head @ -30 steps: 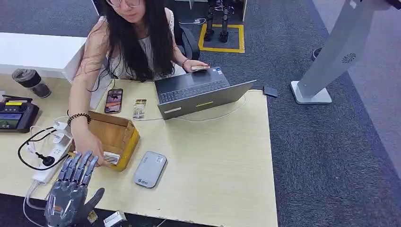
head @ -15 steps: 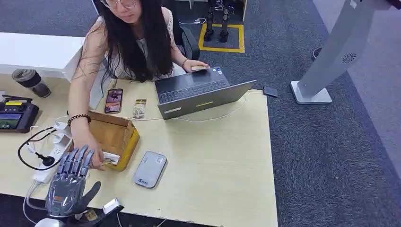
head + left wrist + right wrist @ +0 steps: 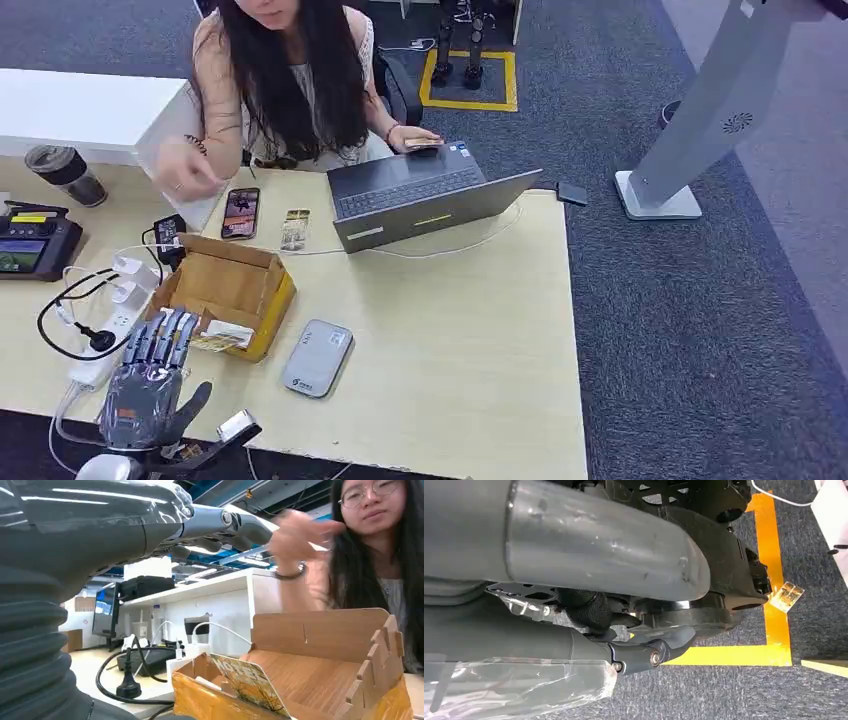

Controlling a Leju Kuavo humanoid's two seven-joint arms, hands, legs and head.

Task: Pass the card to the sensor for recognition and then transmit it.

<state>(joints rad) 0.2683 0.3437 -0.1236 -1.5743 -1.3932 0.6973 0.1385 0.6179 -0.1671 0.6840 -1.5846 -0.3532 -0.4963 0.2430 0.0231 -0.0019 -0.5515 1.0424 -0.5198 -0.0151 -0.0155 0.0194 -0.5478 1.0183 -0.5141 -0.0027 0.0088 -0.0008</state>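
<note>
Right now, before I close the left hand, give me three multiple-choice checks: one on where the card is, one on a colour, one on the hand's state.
1. Where is the card?
A. on the laptop
B. at the cardboard box's near edge
C. on the floor

2. What colour is the card reader beside the cardboard box?
A. grey
B. red
C. green

3. The left hand is:
A. holding the card
B. open, fingers spread
C. pressing the reader

Answers: 1 B, the card leans on the box's front wall; 2 A, its casing is grey; 3 B, the fingers are apart, holding nothing.
</note>
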